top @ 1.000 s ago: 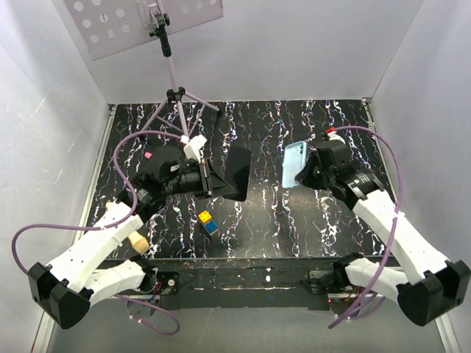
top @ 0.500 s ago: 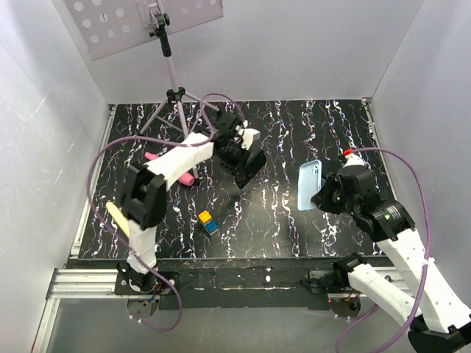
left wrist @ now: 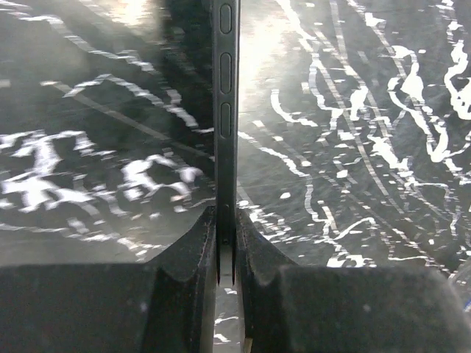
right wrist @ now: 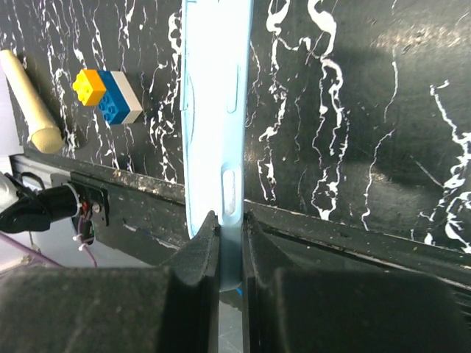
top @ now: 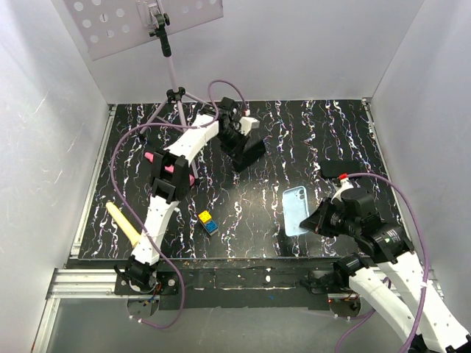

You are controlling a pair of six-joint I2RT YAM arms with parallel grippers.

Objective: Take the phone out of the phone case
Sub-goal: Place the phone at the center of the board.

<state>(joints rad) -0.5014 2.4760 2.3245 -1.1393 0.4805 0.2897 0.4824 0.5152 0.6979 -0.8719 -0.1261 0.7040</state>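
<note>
The black phone (top: 248, 153) is out of the case and held edge-on by my left gripper (top: 234, 140) at the back middle of the table. In the left wrist view the phone's thin edge (left wrist: 225, 110) runs up from the shut left gripper (left wrist: 226, 246). The light blue phone case (top: 295, 209) is held by my right gripper (top: 313, 220) at the front right, above the table. In the right wrist view the case (right wrist: 213, 110) stands on edge, pinched in the right gripper (right wrist: 229, 235).
A yellow and blue brick block (top: 207, 221) lies at front middle, also in the right wrist view (right wrist: 107, 94). A cream stick (top: 124, 223) lies front left. A pink object (top: 156, 157) sits under the left arm. A tripod (top: 174, 95) stands at the back. The table's front edge (right wrist: 353, 235) lies under the case.
My left arm has stretched further back with the phone. My right arm has drawn toward the front edge with the case, widening the gap between the two.
</note>
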